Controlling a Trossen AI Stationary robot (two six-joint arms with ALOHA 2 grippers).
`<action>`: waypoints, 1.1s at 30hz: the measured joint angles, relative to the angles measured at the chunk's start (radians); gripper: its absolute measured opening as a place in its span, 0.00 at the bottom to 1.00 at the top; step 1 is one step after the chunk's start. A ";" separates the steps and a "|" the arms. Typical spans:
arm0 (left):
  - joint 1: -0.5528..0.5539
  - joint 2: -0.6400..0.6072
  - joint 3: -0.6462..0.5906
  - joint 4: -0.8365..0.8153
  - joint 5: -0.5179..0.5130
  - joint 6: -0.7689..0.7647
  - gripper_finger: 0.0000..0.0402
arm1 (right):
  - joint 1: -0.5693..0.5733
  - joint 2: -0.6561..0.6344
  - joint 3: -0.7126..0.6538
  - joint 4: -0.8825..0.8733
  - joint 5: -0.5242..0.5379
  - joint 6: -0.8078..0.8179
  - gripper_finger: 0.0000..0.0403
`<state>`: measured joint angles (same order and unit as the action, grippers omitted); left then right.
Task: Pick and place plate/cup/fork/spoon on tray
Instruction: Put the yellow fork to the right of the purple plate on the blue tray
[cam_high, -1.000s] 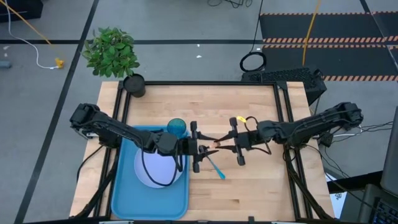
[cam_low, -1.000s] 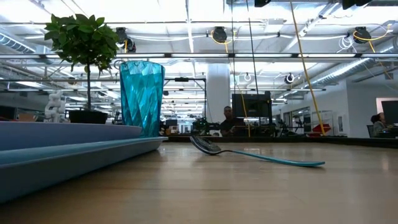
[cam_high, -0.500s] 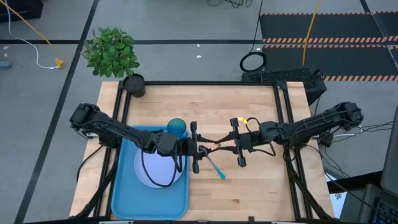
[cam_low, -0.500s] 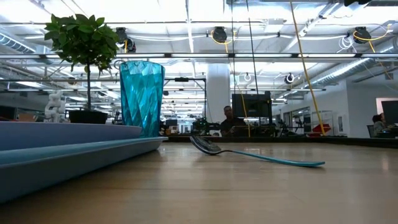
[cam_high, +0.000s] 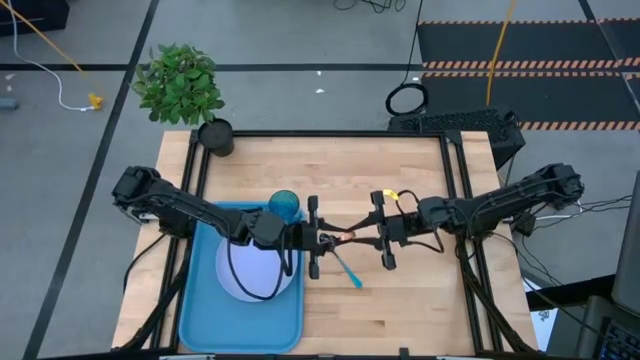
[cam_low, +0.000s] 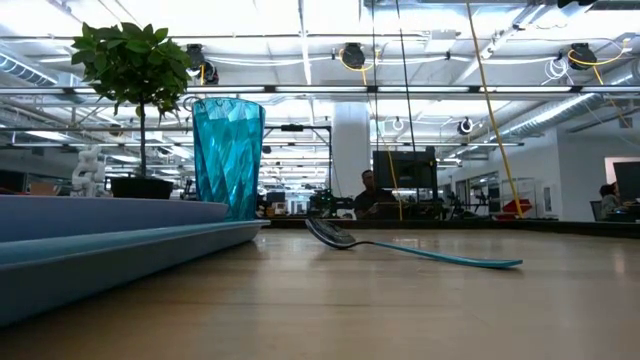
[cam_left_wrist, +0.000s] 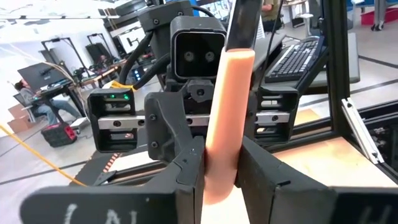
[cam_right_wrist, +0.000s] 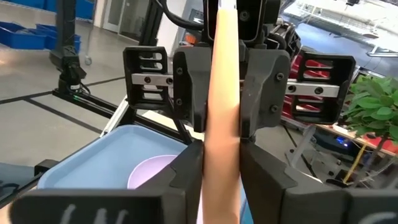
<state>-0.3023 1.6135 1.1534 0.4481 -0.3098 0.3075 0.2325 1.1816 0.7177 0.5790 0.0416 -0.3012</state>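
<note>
The orange-handled fork (cam_high: 350, 232) hangs upright in the air between my two grippers, above the middle of the table. My left gripper (cam_high: 318, 238) is shut on the orange handle and so is my right gripper (cam_high: 380, 230). The blue tray (cam_high: 200, 300) lies at the near left. The lavender plate (cam_high: 255, 270) lies flat in it and the teal cup (cam_high: 284, 204) stands upright in its far right corner. The blue-handled spoon (cam_high: 348, 268) lies on the wood below the fork, its dark bowl (cam_low: 330, 235) on the table. My left gripper pinches the fork's orange handle (cam_left_wrist: 217, 177) between its two fingers, which lie level and come from the table's left, across the fork. The fork is lifted clear and upright. My right gripper pinches the orange handle (cam_right_wrist: 221, 162) between its two fingers, level, from the table's right and across the fork. The fork runs up and down across the left gripper's fingers (cam_right_wrist: 189, 99) opposite.
A green plant (cam_high: 180, 85) in a black pot (cam_high: 215, 137) stands at the table's far left corner. Bare wood lies to the right of the tray and along the near edge (cam_high: 400, 320). A black frame rail (cam_high: 455, 200) runs along the table's right side.
</note>
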 joint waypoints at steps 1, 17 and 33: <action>0.000 0.000 0.000 -0.004 0.001 -0.003 0.18 | 0.005 0.000 0.000 -0.002 0.018 0.000 0.25; 0.000 0.000 0.000 -0.088 0.103 -0.010 0.20 | 0.038 -0.124 0.000 -0.377 0.141 0.106 0.44; 0.073 0.000 0.000 -0.345 0.275 -0.074 0.19 | 0.081 -0.122 0.016 -0.249 0.108 0.177 0.44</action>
<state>-0.2292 1.6135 1.1534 0.1035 -0.0346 0.2336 0.3133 1.0600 0.7337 0.3303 0.1492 -0.1244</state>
